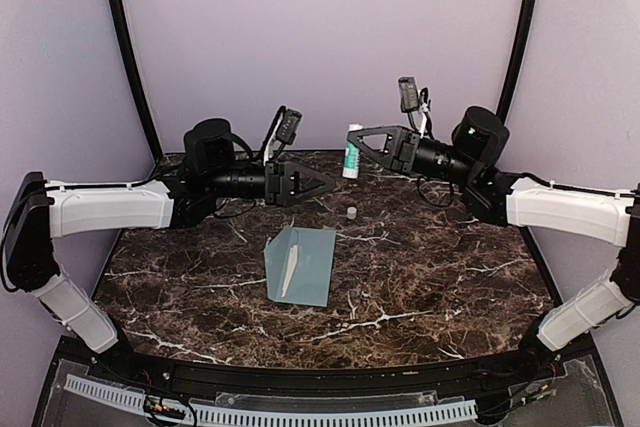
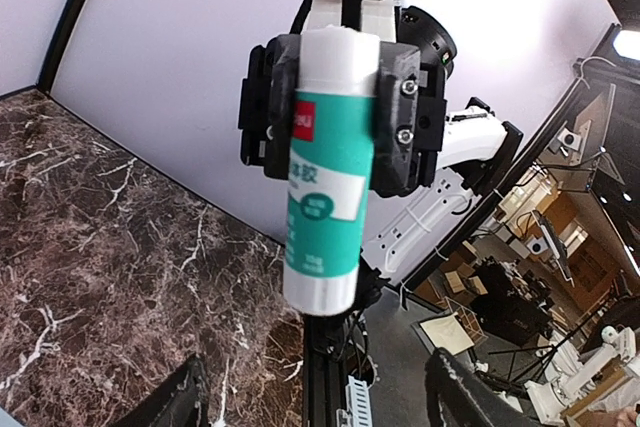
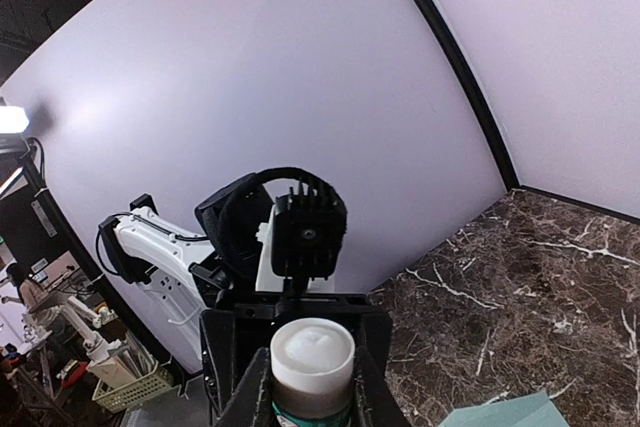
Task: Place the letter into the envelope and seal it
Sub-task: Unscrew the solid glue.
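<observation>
1. The envelope is lying flat in the middle of the desk, well below both my hands. A pale strip is showing along its left part, and I cannot tell whether that is the letter or the lining. If the letter is not fully in, I am risking gluing the flap over it or sealing nothing.
2. Nothing is pinning the envelope. Dragging glue across it could be pushing it along the slick desk or creasing the flap.
3. A small white cap is lying loose between the envelope and the back wall. An arm coming down could be knocking it away.
4. My right hand is gripping the glue stick upright in the air near the back wall. The end facing my right wrist looks bare, so a careless descent could be smearing glue on the desk or on the envelope's face. Much of the stick is hanging outside the jaws, so pressing hard could be tilting it.
5. My left hand is open and empty, pointing at the stick from close by. Swinging either arm carelessly could be clashing them.
</observation>
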Controlling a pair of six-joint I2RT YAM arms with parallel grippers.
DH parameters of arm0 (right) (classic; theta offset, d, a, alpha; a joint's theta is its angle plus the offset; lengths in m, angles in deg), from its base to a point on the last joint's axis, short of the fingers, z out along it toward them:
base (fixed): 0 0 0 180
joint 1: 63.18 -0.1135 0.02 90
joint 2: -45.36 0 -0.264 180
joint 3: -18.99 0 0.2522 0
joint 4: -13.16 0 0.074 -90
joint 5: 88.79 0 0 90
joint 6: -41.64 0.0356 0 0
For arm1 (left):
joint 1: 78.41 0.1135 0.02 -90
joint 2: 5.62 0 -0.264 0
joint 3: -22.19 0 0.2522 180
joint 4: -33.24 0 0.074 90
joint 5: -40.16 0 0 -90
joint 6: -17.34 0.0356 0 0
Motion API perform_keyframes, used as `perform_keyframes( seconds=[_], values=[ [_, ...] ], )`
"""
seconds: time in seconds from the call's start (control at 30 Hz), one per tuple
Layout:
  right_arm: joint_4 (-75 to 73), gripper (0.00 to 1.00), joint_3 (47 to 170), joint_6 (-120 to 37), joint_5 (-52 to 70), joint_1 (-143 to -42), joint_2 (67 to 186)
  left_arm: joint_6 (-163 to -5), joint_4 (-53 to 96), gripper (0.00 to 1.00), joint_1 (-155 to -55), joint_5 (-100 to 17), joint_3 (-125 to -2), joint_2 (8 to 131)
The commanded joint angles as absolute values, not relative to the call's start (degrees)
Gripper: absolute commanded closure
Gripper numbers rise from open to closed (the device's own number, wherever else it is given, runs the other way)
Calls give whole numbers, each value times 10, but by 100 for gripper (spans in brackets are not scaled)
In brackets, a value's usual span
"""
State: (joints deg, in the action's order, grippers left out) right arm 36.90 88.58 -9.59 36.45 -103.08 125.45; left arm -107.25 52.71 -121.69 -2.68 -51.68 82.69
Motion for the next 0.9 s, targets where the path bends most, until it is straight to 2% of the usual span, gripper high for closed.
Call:
perform_keyframes(
  seconds=[0.0,0.2,0.53,0.7,0.87],
  values=[
    [431,96,883,-89,394,-1050,1250,-1091,580,28,-1231,11,-550,843],
    [433,96,887,-92,394,-1067,1252,-1101,609,31,-1243,18,-558,858],
    [435,97,895,-92,386,-1072,1262,-1110,619,57,-1248,15,-559,861],
    [431,97,896,-94,374,-1072,1265,-1102,608,62,-1249,8,-553,856],
    [415,98,894,-103,354,-1072,1262,-1081,574,71,-1250,-14,-550,847]
  ],
)
